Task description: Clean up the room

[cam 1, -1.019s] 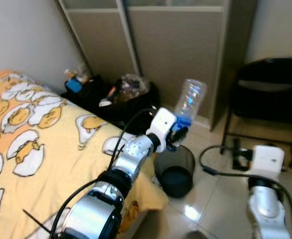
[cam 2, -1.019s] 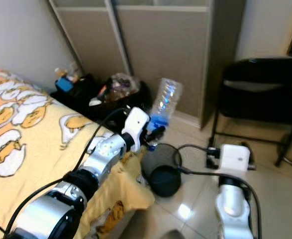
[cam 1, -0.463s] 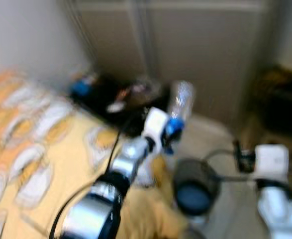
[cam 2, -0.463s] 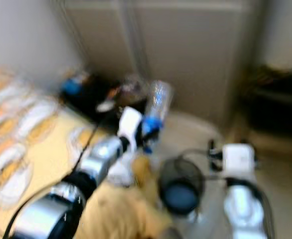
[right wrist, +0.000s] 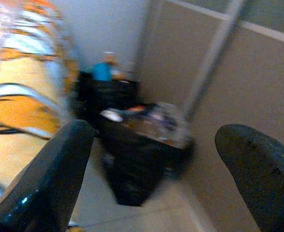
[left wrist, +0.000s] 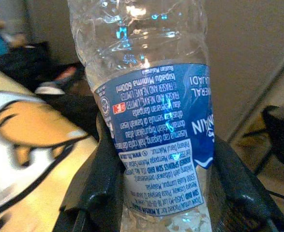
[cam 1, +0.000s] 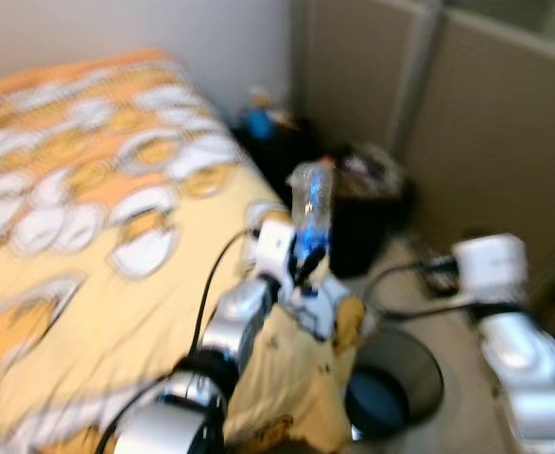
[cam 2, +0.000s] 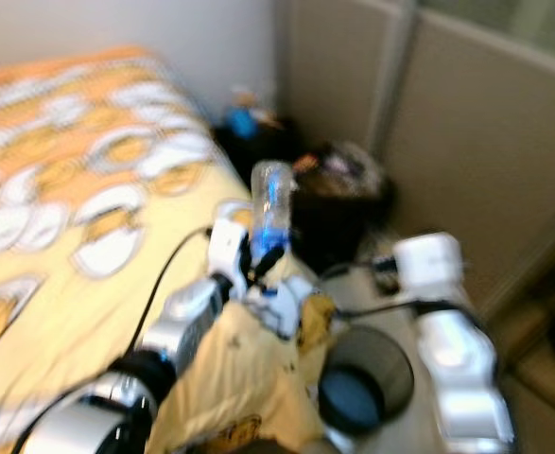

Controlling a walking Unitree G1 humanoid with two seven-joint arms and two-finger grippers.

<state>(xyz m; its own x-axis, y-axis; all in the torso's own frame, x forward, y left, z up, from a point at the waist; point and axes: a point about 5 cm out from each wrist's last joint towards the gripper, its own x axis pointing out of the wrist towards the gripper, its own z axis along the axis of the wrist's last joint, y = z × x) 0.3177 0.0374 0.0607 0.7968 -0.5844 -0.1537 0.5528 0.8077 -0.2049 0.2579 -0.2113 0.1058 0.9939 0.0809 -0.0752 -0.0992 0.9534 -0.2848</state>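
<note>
I'm gripping the bottle (left wrist: pixel 151 121) between closed left jaws (cam 1: pixel 307 262), right jaws (right wrist: pixel 156 169) gaping empty, risking missing the bin (cam 1: pixel 395 383) below.

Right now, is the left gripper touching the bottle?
Touching. The left wrist view shows both black fingers pressed against the labelled sides of the bottle, so the left gripper is clamped on it.

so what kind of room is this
Most likely a bedroom: a bed with an egg-print yellow sheet, sliding closet doors behind, and a small mesh wastebasket on the tiled floor.
</note>
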